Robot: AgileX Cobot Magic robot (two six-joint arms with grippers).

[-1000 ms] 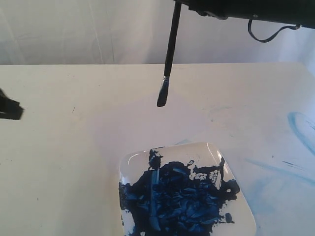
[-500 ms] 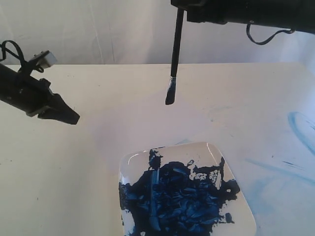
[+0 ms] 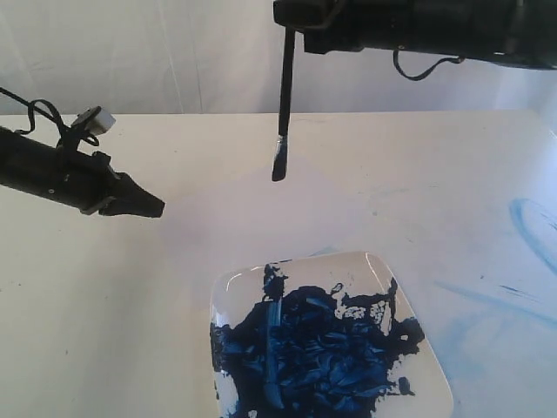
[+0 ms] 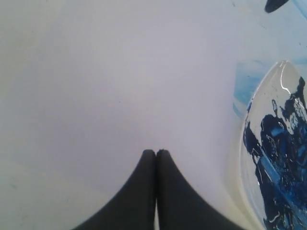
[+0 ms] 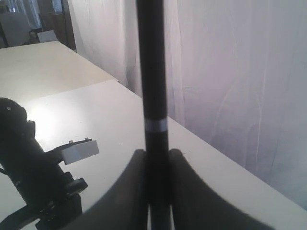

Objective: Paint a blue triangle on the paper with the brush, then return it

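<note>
Near edge of my worktop point(image 3: 87, 348): a square white glossy plate point(image 3: 239, 286) sits here, cut off by the lower border of the exterior view.
Paint: a big dark-blue blob point(image 3: 318, 348) covers most of the plate, and its far corners are bare.
Right side of the worktop: faint light-blue smears point(image 3: 531, 222), some curved, lie beside and beyond the plate.
Paper: the paper point(image 3: 226, 231) shows only as a slightly paler patch just beyond the plate; I cannot trace its edges.
My left tool point(image 3: 148, 208): clenched on nothing, its two fingers point(image 4: 139, 191) pressed flat together. It hangs over the left part of the worktop, pointing toward the middle, well apart from the plate.
Left arm: a small white block point(image 3: 96, 119) and a black cable point(image 3: 39, 109) ride on top of it.
Brush: the brush point(image 3: 285, 87) hangs almost upright in the air beyond the plate, over the paler patch, with its bristles point(image 3: 278, 165) down and stained dark blue.
Handle: black, with a narrow silver band point(image 5: 156, 125) just past my right fingers.
My right tool point(image 3: 291, 19): grasping the brush partway along its handle, one finger on each side.
Farthest back: a white curtain point(image 3: 174, 52) behind the worktop.
</note>
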